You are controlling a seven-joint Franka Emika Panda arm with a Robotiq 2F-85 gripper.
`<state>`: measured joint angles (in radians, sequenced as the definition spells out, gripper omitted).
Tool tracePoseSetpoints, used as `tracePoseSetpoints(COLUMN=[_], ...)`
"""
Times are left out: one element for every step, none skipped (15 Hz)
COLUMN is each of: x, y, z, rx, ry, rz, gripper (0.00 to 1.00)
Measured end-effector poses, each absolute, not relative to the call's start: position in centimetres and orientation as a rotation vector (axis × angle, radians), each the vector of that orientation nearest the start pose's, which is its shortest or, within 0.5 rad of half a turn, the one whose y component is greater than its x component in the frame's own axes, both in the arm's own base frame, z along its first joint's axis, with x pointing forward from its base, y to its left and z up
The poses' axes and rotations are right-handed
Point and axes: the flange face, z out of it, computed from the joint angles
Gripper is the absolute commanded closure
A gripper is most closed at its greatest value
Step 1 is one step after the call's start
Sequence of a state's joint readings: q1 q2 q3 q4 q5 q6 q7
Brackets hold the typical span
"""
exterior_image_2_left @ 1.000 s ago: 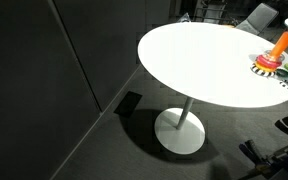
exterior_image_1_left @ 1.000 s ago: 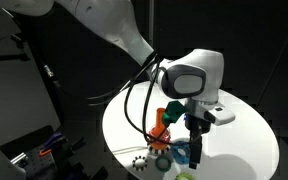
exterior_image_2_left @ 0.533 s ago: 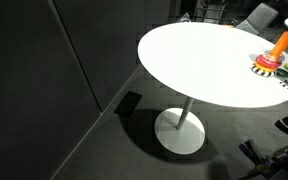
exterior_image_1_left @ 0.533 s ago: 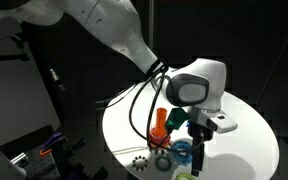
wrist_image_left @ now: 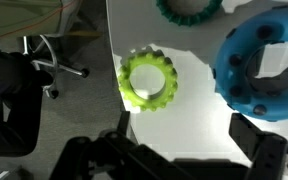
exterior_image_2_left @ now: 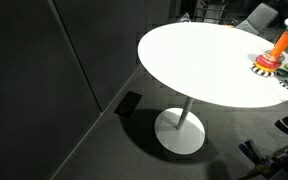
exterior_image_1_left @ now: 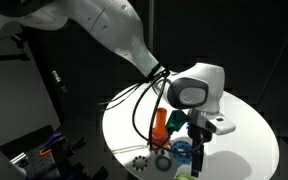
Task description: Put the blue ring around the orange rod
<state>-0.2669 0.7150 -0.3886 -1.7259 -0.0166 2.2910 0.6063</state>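
The blue ring point(wrist_image_left: 267, 60) lies flat on the white table at the right of the wrist view; in an exterior view it shows point(exterior_image_1_left: 183, 150) just beside the gripper. The orange rod point(exterior_image_1_left: 160, 123) stands upright behind it; in an exterior view it stands point(exterior_image_2_left: 283, 42) on its red base near the table's right edge. My gripper point(wrist_image_left: 189, 152) is open and empty over bare table, its right finger point(wrist_image_left: 266, 145) just below the blue ring. In an exterior view the gripper point(exterior_image_1_left: 197, 156) hangs low over the rings.
A yellow-green toothed ring point(wrist_image_left: 147, 80) lies left of the blue ring, near the table edge. A dark teal ring point(wrist_image_left: 189, 8) lies at the top. A white toothed ring point(exterior_image_1_left: 139, 165) lies near the table's front edge. The round white table point(exterior_image_2_left: 194, 55) stands on a single pedestal.
The arm has shifted slightly to the right and a little lower over the rings. The rings and the rod have not moved.
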Motion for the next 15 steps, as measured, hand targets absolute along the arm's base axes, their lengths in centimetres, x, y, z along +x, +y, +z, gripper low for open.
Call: tracePoseSetpoints(x=[53.5,53.6,53.7,53.7,53.8,53.8,53.9,54.0,54.0,54.1,54.2,54.2,54.3,54.3,54.3], y=[-38.4,-38.3,-38.2,-38.1,-38.0,-37.9,-37.8,-37.7,-37.6,-37.5,-37.3,-37.3,-37.2,-37.1,-37.0], z=[18.8,18.8,18.8,18.8,18.7,18.7,18.7,18.6,18.6,18.6,18.5,18.5,18.5,18.4,18.4], rx=[-2.832,-2.833,-2.834,-2.836,-2.837,-2.839,-2.841,-2.845,-2.849,-2.854,-2.857,-2.860,-2.863,-2.867,-2.871], ry=[1.883,1.881,1.877,1.872,1.868,1.863,1.857,1.849,1.839,1.829,1.820,1.814,1.807,1.798,1.788], rz=[0.183,0.182,0.183,0.183,0.184,0.184,0.185,0.187,0.188,0.190,0.191,0.193,0.196,0.199,0.202], gripper=[0.00,0.00,0.00,0.00,0.00,0.00,0.00,0.00,0.00,0.00,0.00,0.00,0.00,0.00,0.00])
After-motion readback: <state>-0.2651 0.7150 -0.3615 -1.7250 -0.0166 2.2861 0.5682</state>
